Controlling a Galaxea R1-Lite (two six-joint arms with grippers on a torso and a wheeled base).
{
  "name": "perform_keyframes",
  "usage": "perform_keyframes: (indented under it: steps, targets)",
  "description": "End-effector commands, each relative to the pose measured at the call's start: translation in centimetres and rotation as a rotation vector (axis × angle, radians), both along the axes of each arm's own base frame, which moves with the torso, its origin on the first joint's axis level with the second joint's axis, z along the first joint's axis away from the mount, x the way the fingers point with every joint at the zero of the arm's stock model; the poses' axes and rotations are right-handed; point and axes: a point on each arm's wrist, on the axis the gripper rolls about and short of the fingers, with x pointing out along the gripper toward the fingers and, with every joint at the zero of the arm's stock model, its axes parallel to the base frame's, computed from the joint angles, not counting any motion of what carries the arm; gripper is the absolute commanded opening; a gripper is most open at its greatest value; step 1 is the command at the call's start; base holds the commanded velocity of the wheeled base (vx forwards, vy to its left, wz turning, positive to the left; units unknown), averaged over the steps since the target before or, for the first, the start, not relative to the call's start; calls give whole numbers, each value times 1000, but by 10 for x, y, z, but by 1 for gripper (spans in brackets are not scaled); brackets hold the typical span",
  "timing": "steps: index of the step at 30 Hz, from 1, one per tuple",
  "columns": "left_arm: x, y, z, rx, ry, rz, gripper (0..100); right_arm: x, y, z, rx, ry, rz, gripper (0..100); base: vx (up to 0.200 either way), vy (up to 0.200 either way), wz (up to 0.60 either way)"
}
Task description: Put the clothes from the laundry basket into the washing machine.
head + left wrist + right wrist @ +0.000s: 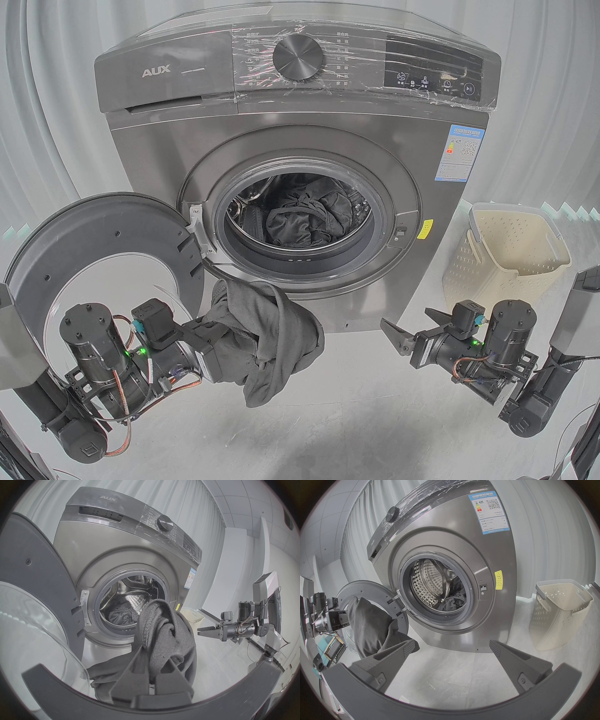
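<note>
Now the left gripper (215,340) is holding a dark grey garment (275,337), fingers clamped on the bunched cloth, just below the open mouth of the washing machine (162,144) and beside its swung-out door (75,244). Dark clothes (306,212) are lying in the drum (245,206). The right gripper (412,330) is hovering, fingers apart, near the laundry basket (506,262) on the floor (350,406). Loading is the step in hand; next the garment is likely needing a lift up to that mouth, a push deep inside, then release.
</note>
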Motion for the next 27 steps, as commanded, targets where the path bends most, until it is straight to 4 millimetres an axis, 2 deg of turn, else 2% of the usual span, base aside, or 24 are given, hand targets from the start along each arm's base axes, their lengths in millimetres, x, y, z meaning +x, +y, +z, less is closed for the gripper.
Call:
perform_keyframes:
  steps: [1,9,11,17,27]
  targets:
    - [1,-1,-3,10,7,-1,0,-1,1,0,1,0,6,100,200,0,0]
    - [-8,-14,-4,24,7,-48,0,-3,3,-2,3,14,14,100,25,0,0]
    - [-8,-15,-6,28,9,-39,0,-5,5,-2,4,15,21,100,0,0,0]
    - [-3,-18,-11,38,20,-4,0,-8,10,-3,13,21,19,100,200,0,0]
    - [-2,-19,-14,43,31,-5,0,-10,12,-3,14,21,26,100,20,0,0]
